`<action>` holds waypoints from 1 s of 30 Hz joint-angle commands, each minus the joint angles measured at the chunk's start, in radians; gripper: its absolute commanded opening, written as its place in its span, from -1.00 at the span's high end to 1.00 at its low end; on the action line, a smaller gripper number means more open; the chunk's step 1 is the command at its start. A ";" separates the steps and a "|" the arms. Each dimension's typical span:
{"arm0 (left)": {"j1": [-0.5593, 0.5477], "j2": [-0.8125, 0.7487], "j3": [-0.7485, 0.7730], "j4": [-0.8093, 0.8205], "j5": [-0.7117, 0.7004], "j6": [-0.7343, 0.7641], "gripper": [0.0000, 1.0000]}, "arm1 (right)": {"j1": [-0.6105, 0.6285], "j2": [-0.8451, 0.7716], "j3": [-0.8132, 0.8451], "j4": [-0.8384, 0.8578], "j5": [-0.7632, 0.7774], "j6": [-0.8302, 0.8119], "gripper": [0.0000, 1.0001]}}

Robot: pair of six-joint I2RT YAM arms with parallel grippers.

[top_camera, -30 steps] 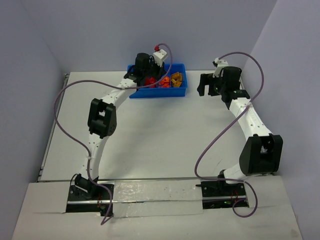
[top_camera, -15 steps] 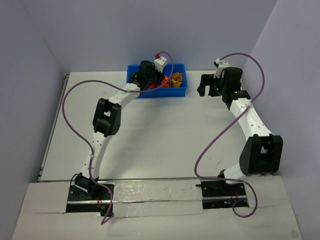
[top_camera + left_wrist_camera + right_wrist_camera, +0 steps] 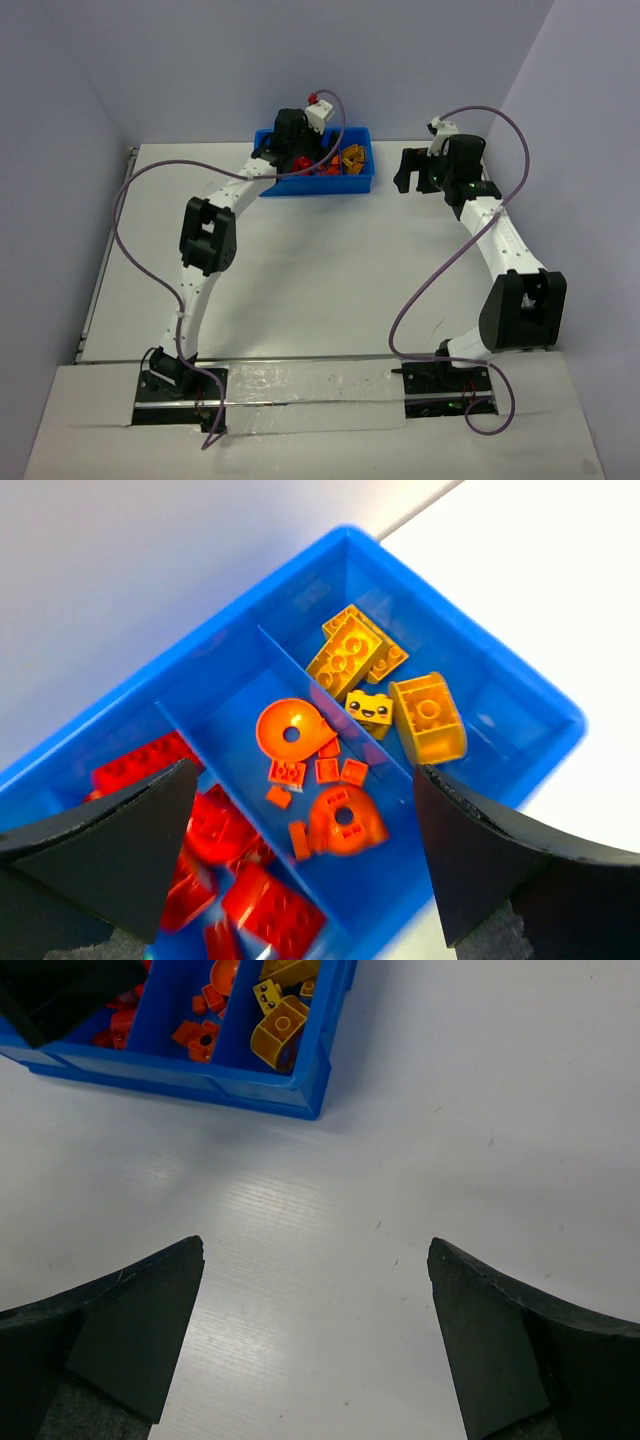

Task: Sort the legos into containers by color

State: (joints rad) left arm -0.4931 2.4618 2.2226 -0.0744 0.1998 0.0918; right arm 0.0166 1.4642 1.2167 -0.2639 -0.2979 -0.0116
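The blue tray (image 3: 357, 183) stands at the far middle of the table. In the left wrist view its compartments (image 3: 520, 705) hold red legos (image 3: 215, 830), orange legos (image 3: 290, 730) and yellow legos (image 3: 430, 715), one colour each. A rounded orange piece (image 3: 345, 825) looks blurred in the orange compartment. My left gripper (image 3: 290, 135) (image 3: 305, 780) hangs open above the tray with nothing between its fingers. It hides the tray's leftmost compartment in the top view. My right gripper (image 3: 410, 170) (image 3: 316, 1248) stands open over bare table, right of the tray (image 3: 200, 1078).
Grey walls close in the table on the left, back and right. The purple cables of both arms loop above the table. White table surface (image 3: 330, 1190) lies under the right gripper.
My left gripper has opened above the tray. Its arm swung a little right over the tray, then back left. The right arm has not moved.
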 commanded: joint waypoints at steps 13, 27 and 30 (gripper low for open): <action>0.126 -0.966 -0.796 -0.460 -0.235 -0.264 -0.98 | 0.001 -0.321 -0.286 0.024 -0.026 -0.007 -1.00; 0.376 -1.454 -1.303 -0.364 -0.183 -0.168 -0.98 | 0.057 -0.526 -0.517 0.075 0.194 0.085 -1.00; 0.378 -1.453 -1.304 -0.373 -0.187 -0.172 -0.98 | 0.056 -0.537 -0.517 0.064 0.193 0.086 -1.00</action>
State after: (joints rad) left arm -0.1216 1.0234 0.9157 -0.4809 0.0116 -0.0912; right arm 0.0658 0.9631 0.6991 -0.2463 -0.1405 0.0610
